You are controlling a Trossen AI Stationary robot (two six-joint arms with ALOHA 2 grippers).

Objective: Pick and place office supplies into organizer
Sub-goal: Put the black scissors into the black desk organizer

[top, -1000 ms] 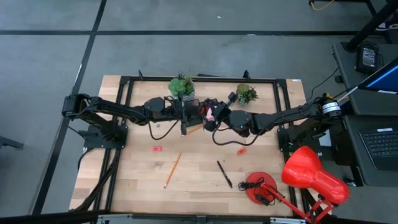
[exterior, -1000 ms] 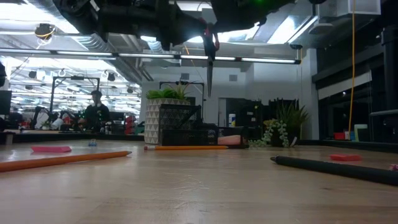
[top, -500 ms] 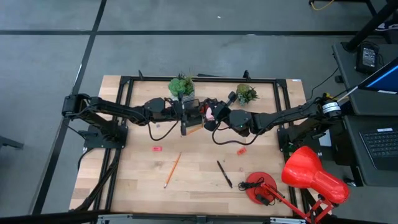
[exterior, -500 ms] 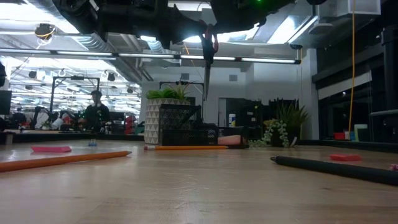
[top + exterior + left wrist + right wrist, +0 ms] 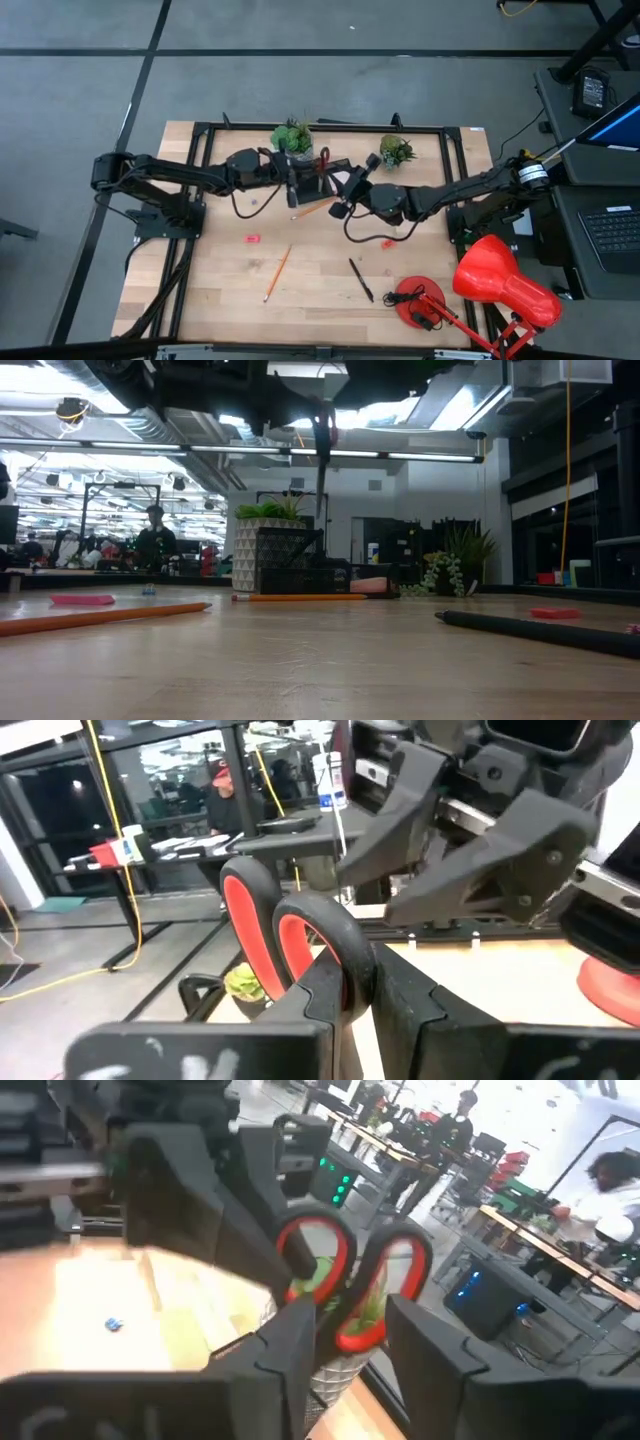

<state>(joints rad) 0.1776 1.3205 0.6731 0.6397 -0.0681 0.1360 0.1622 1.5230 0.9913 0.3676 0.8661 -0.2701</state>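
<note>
Left gripper (image 5: pixel 293 183) hung above the organizer (image 5: pixel 318 183) at the table's (image 5: pixel 210 280) far middle, fingers (image 5: pixel 330 982) pinched on the scissors (image 5: pixel 322 160) — red handles up, blades hanging straight down in the low view, clear of the tabletop. From the left wrist, the red loops stood right between that arm's own dark fingers. Right gripper (image 5: pixel 345 190) sat just beside, on the lamp (image 5: pixel 500 280) side of the organizer, jaws spread; the right wrist view showed the scissors' handles (image 5: pixel 350 1280) in the gap between its fingers, not clamped. Loose supplies on the table: one pencil (image 5: pixel 277 272) lay near the front left of centre, a second pencil (image 5: pixel 316 208) just in front of the organizer, the pen (image 5: pixel 361 279) toward the front right of centre. One eraser (image 5: pixel 252 239) lay left of centre, another (image 5: pixel 387 243) below the right arm. Two plants (image 5: pixel 292 138) stood at the back edge, one behind the organizer, the other (image 5: pixel 396 150) farther right. Sticky pad showed pink in the organizer's right-hand section in the low view (image 5: pixel 370 586). A person (image 5: pixel 155 540) stood in the room beyond — well behind the table.
</note>
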